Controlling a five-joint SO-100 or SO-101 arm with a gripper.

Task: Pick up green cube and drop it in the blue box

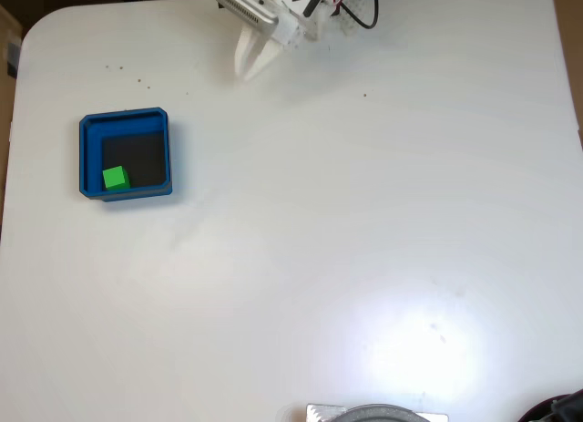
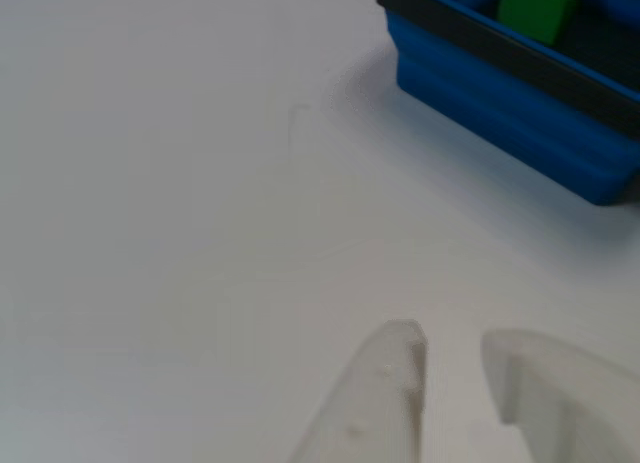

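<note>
Pincer (image 2: 452, 355) shut, empty, over bare white table (image 1: 364, 240); green cube (image 1: 115, 178) inside blue box (image 1: 88, 158), well apart.

other view: blue box (image 2: 520, 98) cut off top-right; green cube (image 2: 536, 8) top cropped; gripper (image 2: 452, 355) blurred.

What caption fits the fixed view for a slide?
Green cube lies inside the blue box; the gripper hovers apart, fingers empty.
</note>
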